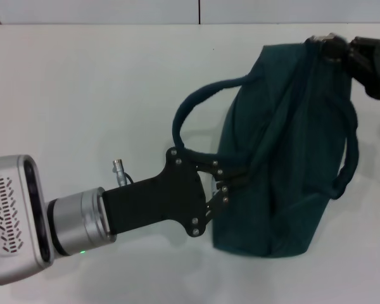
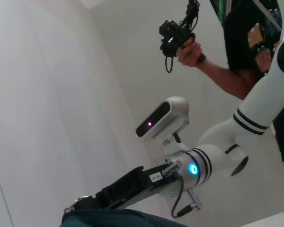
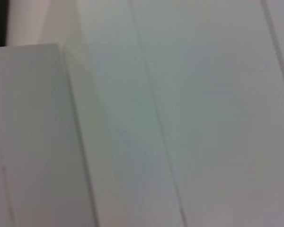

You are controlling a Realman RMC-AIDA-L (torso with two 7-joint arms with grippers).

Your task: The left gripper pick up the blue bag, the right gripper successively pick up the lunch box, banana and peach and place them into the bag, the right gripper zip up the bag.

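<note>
My left gripper [image 1: 225,183] pinches the bag's [image 1: 285,183] near handle to steady it while my right gripper [image 1: 332,47] clamps the zipper end, zipping it shut.

Surface: a plain white table [image 1: 82,95], filling the head view up to a pale wall along the top edge.
On it: the blue bag [image 1: 285,164], at the right of centre, standing upright with one rolled handle looping toward upper centre.
</note>
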